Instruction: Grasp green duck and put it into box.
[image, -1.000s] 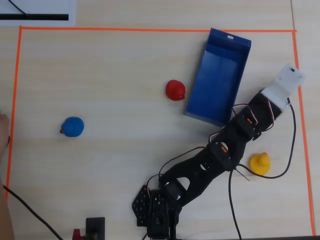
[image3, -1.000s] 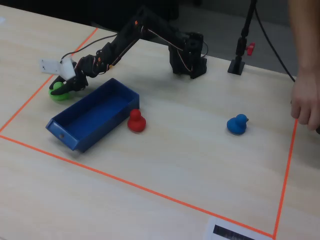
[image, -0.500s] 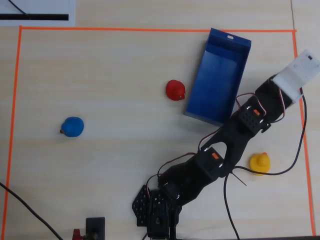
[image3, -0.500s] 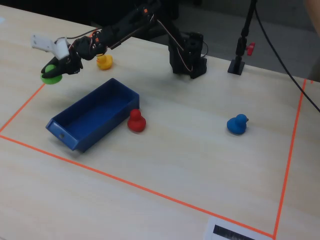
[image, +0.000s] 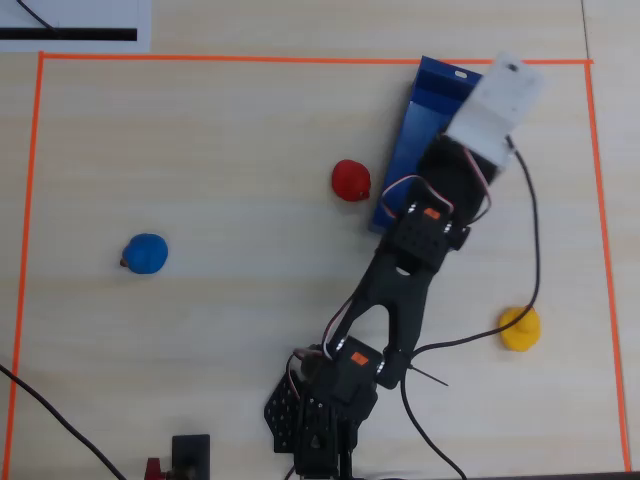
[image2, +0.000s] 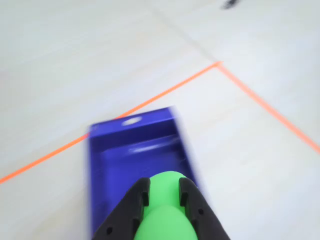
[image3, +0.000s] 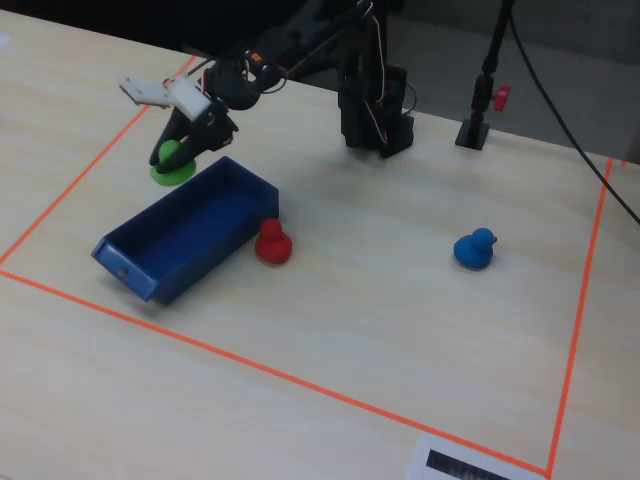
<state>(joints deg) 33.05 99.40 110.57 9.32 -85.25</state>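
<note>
Bright green duck, smooth and rounded, pinched above blue box.

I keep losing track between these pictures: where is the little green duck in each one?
Overhead view: not visible; the arm covers that spot.
Wrist view: bottom centre, the green duck between the gripper fingers.
Fixed view: upper left, held by the gripper.
Shared landmark: the blue box.
</note>
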